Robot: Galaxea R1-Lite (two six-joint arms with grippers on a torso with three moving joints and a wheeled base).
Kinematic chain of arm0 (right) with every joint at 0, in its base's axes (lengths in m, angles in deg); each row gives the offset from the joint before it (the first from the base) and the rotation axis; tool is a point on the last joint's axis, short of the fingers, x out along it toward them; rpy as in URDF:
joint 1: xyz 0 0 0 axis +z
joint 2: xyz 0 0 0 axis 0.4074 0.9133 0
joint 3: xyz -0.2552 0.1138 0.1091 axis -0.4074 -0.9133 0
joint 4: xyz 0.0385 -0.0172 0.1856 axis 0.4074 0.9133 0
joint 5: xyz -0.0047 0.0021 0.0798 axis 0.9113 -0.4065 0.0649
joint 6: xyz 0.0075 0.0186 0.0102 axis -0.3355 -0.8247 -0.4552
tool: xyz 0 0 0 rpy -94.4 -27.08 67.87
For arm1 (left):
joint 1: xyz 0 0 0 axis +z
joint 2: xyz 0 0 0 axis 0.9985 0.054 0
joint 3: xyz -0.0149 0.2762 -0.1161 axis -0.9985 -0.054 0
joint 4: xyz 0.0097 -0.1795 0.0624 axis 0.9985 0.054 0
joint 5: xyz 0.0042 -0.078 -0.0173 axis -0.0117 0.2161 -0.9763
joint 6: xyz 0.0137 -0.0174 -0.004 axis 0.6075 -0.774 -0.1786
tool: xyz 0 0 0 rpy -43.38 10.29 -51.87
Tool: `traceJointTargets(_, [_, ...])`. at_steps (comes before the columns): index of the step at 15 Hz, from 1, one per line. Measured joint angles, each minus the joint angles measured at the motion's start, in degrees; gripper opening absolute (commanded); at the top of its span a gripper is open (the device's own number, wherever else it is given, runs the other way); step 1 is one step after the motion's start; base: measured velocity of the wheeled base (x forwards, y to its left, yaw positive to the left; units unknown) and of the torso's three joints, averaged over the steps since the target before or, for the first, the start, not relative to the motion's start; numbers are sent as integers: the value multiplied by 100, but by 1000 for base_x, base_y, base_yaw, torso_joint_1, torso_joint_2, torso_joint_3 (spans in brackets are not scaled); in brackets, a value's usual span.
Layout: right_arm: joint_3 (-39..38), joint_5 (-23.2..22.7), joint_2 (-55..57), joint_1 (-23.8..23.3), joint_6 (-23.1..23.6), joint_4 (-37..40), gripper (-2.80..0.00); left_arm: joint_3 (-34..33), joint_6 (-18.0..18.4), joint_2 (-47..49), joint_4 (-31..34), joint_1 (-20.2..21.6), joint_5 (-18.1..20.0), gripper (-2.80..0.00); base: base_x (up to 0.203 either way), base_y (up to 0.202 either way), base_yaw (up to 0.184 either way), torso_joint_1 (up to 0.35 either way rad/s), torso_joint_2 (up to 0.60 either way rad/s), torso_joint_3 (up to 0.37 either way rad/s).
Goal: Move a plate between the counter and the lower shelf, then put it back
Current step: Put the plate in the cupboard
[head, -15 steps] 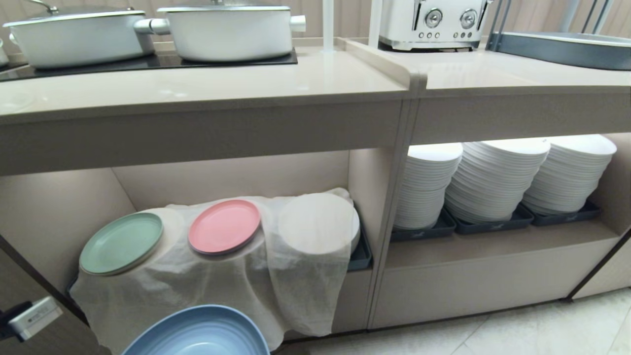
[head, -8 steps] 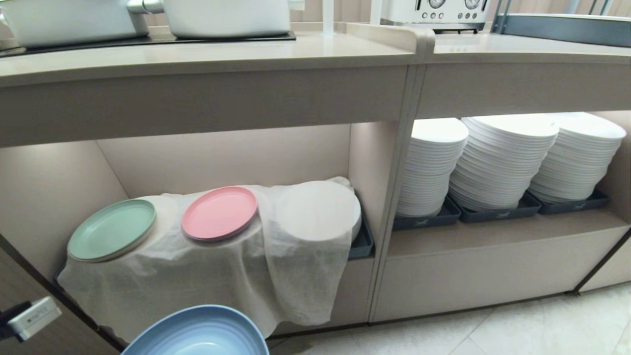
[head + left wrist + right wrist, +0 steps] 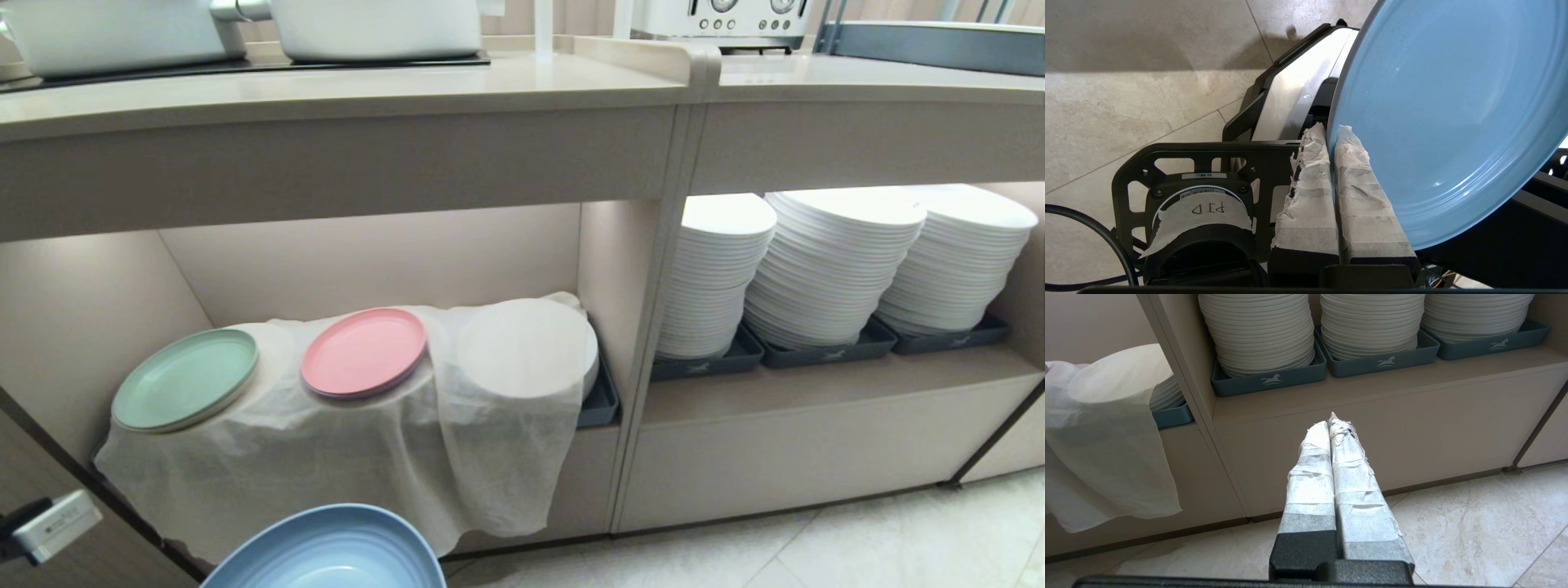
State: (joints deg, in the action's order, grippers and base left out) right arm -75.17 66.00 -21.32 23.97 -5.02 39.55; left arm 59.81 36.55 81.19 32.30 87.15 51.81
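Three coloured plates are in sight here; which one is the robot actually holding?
The light blue plate, pinched by its rim in the left tool. The mint green plate and pink plate lie untouched on the white cloth.

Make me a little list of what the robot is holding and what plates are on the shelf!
holding: blue plate, pinched at its rim by the left gripper
where the plate is: low, in front of the lower shelf, not set down
right gripper: shut, empty, pointing at the cabinet below the white stacks
on the cloth: green plate, pink plate
counter: two white pots on it
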Motion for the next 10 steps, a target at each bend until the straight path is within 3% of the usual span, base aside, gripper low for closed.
traceJointTargets(10, [0,1,0,0,-1,2,-280,4,5,139,-178,0,41,-280,0,0,0,0,0,0])
